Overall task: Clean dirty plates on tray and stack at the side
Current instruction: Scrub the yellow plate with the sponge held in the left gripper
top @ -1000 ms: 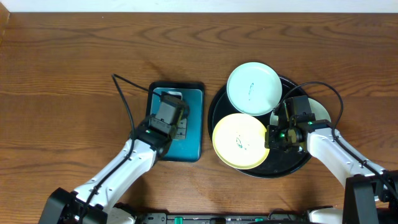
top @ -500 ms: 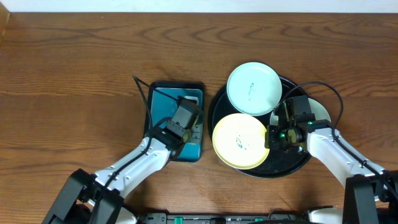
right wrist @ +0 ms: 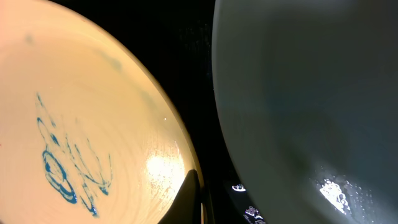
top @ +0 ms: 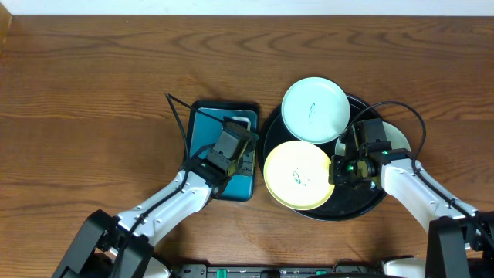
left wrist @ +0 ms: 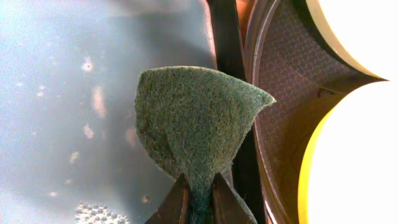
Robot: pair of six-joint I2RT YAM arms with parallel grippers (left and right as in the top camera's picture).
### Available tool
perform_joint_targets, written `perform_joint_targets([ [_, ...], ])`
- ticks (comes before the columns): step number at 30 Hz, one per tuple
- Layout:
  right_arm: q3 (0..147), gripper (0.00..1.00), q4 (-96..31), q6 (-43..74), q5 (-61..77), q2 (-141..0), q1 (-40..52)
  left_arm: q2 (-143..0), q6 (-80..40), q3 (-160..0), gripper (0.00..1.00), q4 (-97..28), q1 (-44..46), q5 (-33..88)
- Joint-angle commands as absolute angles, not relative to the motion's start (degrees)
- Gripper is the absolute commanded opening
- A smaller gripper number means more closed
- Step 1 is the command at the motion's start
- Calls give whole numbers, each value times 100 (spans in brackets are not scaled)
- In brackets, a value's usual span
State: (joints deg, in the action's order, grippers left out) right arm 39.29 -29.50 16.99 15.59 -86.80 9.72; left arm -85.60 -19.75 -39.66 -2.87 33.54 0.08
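Note:
The scuffed green scouring pad [left wrist: 196,121] hangs over the teal tray's right edge, and my left gripper [left wrist: 199,194] is shut on its lower tip. From overhead, the left gripper [top: 235,143] sits just left of the round black tray [top: 268,135]. On that tray lie a yellow plate [top: 297,176] with blue smears [right wrist: 62,168], a mint-white plate [top: 314,109] behind it, and another pale plate [top: 398,139] largely hidden by my right arm. My right gripper [top: 336,168] is shut on the yellow plate's right rim [right wrist: 180,155], next to the pale plate [right wrist: 311,93].
The rectangular teal tray [top: 202,131] with a black rim lies left of the black tray, wet with foam specks [left wrist: 99,214]. A black cable [top: 176,116] loops over its left side. Bare wooden table [top: 93,93] spreads to the left and back.
My left gripper has carried the pad rightward across the teal tray toward the black tray, and the teal tray has slid slightly right. The right arm has not moved.

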Motion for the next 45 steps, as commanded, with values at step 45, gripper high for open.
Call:
perform_joint_targets([
  [45,3994,1,-2978,1776,1356,-8718,985,-10274,-2563,-5623,7,-521,5470,913],
])
